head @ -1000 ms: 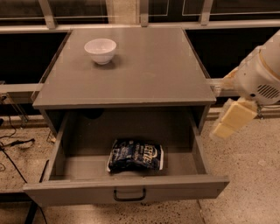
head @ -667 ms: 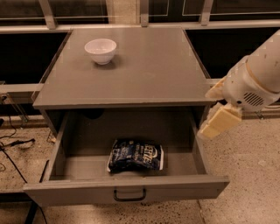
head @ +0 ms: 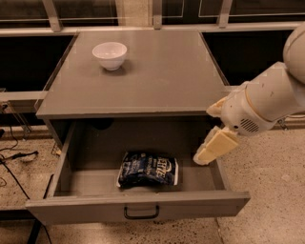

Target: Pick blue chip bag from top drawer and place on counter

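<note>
The blue chip bag lies flat on the floor of the open top drawer, near the middle front. The drawer is pulled fully out, its dark loop handle facing me. The counter is the grey top of the cabinet above it. My gripper is open and empty. It hangs at the drawer's right side, over the right wall, to the right of the bag and above it. Its lower cream finger points down-left toward the drawer.
A white bowl stands on the counter's back left. A metal rail and dark glass panels run behind the cabinet. Cables lie on the speckled floor at the left.
My gripper and arm have moved left and down, from beside the cabinet to over the drawer's right wall. The bag and bowl have not moved.
</note>
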Robot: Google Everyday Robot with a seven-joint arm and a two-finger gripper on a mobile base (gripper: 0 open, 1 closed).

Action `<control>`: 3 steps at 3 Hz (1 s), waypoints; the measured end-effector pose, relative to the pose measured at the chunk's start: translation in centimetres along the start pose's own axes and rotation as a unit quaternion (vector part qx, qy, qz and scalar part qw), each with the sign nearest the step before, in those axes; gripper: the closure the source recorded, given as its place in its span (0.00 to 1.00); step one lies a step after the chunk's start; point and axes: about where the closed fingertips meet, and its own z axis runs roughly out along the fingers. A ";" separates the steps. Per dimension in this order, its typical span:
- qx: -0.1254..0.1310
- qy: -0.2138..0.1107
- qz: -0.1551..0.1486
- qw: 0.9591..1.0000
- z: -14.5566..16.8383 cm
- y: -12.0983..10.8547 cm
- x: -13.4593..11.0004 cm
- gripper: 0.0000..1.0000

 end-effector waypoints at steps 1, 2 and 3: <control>0.000 -0.027 0.005 1.000 3.2 0.5 -0.7 0.24; -0.004 -0.038 0.007 0.999 5.4 0.8 -1.3 0.24; -0.002 -0.039 0.007 0.999 5.4 0.8 -1.4 0.13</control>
